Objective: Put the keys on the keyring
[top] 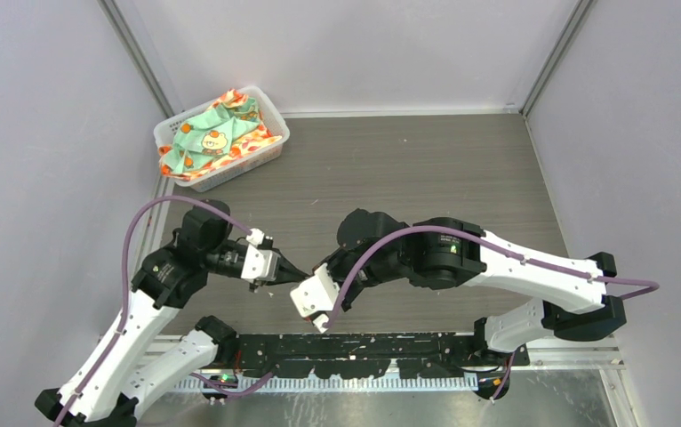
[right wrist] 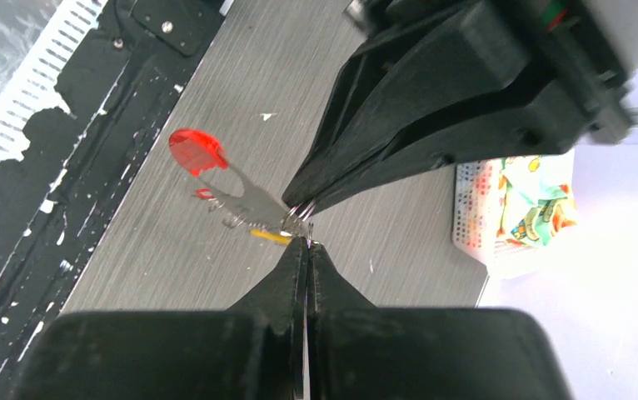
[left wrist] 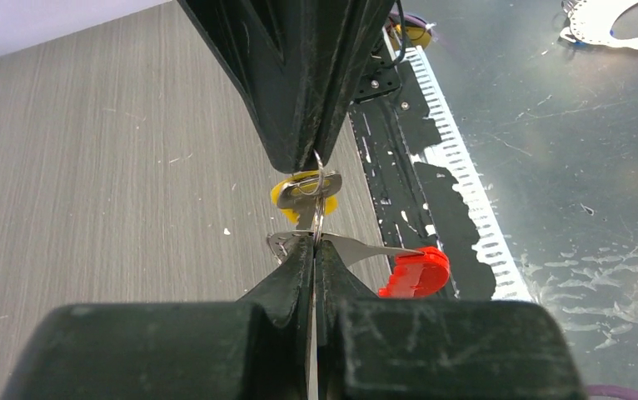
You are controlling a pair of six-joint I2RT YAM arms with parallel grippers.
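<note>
Meeting tip to tip above the near part of the bench (top: 426, 169), the two arms hold the task's things between them, just beyond the black rail at the near edge. The left arm's fingers (left wrist: 295, 279) are pressed together, with a thin silvery wire loop, the keyring (left wrist: 320, 212), caught at their tips. The right arm's fingers (right wrist: 292, 279) are likewise together, and the other end of the same loop runs into their tips. The ring is therefore strung between the two sets of tips, clear of the bench.

Both keys sit at the ring. The yellow key (left wrist: 286, 193) lies against the wire just below the right arm's tips in the left wrist view, its metal part crossing the loop. The red key (left wrist: 416, 271) sticks out sideways from the ring. Its silver metal part reaches right up to the left arm's tips, and its red head points away toward the near edge. Whether each key is fully threaded on the wire or only resting against it cannot be told from these views.

At the far left corner of the bench, well apart from the arms, stands a white basket (top: 276, 124) holding a patterned green and orange cloth (top: 217, 133).
</note>
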